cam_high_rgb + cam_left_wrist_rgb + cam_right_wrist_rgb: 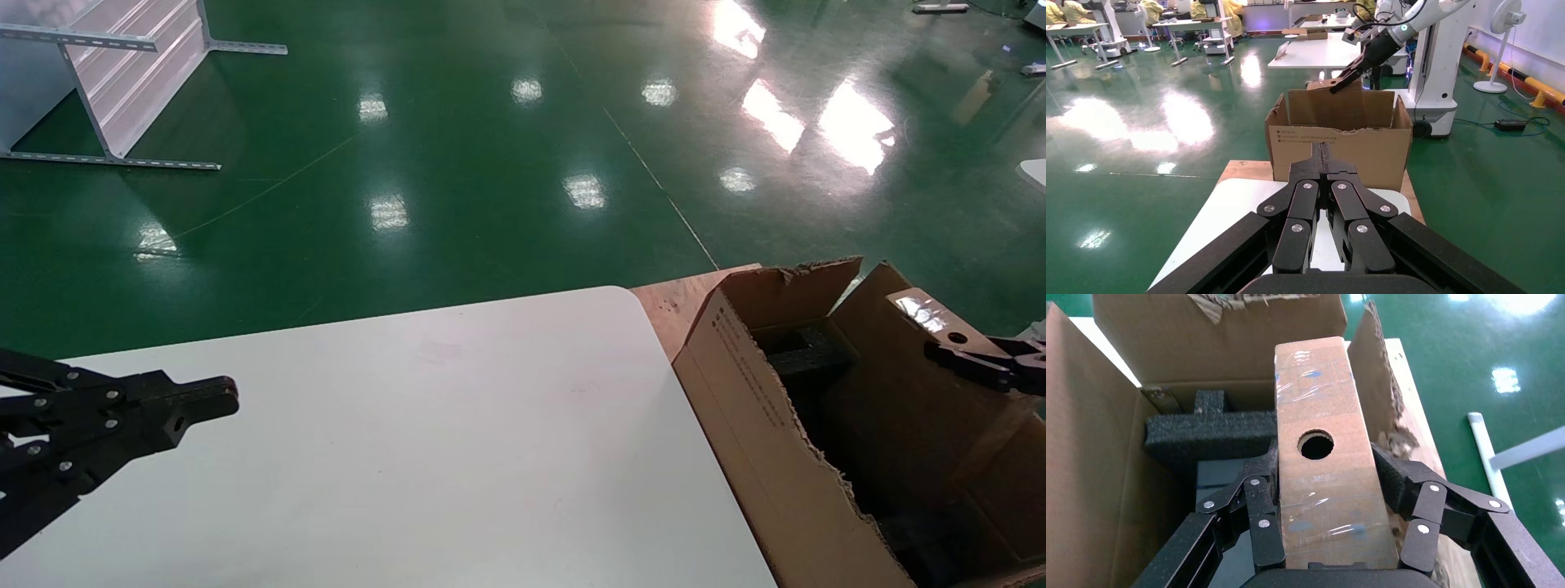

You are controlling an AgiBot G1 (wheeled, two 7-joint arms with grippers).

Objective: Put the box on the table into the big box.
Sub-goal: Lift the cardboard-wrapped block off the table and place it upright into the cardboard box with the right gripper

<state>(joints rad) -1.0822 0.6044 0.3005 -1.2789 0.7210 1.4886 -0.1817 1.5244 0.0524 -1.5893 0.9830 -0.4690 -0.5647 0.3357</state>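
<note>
My right gripper [1324, 456] is shut on the small brown box [1324, 478], pads on its two broad sides, taped narrow face with the round hole toward the camera. It holds the box upright inside the open top of the big box [1083, 447], above the black foam blocks [1205, 432]. In the head view the small box [899, 384] stands in the big box [760, 425] at the right, with my right gripper [952, 347] on it. My left gripper [225, 400] is shut and empty, above the left of the white table [449, 441]; it also shows in the left wrist view [1325, 150].
The big box stands on a wooden board [670, 306] against the table's right edge, its torn flaps raised. Green floor lies beyond, with a metal frame [122, 73] at the far left. In the left wrist view my right arm and its stand show behind the big box.
</note>
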